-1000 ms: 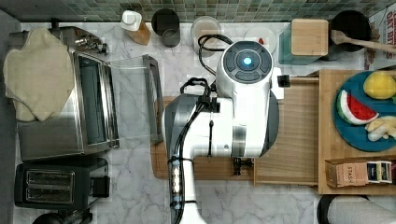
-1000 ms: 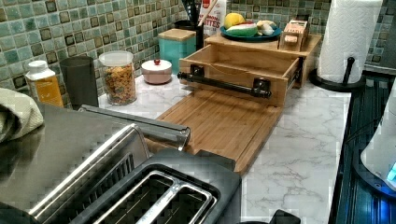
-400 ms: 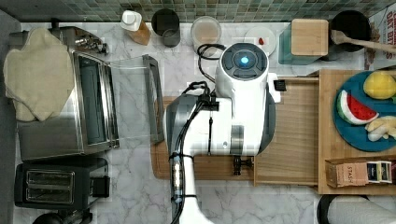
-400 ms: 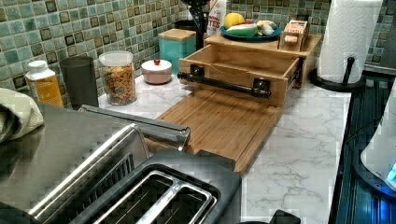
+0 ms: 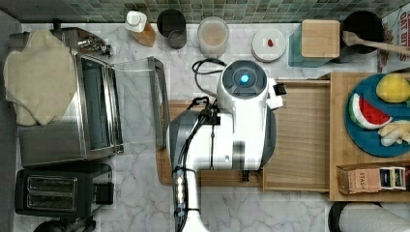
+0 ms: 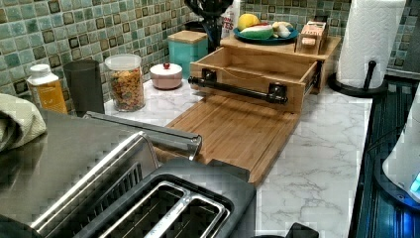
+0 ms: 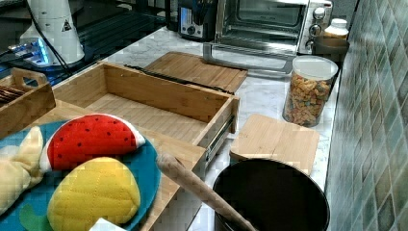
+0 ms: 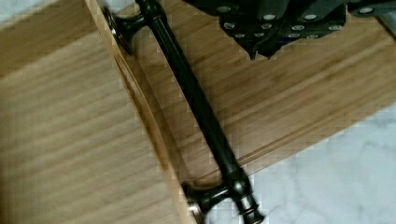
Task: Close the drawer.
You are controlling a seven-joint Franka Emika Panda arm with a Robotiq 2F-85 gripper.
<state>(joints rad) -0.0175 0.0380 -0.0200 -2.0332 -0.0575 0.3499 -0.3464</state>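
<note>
Drawer status: open, drawn well out of the bamboo stand that carries the blue plate of toy food, its plain floor empty in the right view. Its front panel with the dark bar handle faces the cutting board, which lies on the counter just in front of it. The arm hangs over the board and the drawer front in the top view, covering the handle there. Change noted over the last second: the arm's wrist head has moved a little toward the top view's lower edge, while the drawer stands in the left view where it stood before, pulled out as far as then. No closing travel is therefore recorded; the task is judged not yet begun in effect. In the wrist view the gripper sits above the board on the outer side of the handle, near it but apart, with no contact visible. The gripper is closed. Judgement: the shift places the tool in front of the panel, a suitable station for a push toward the stand. The next move calls for a descent to panel height and a straight push along the slides. Risk: an off-centre push could skew the drawer on its rails, or the tool could ride over the bar.
</note>
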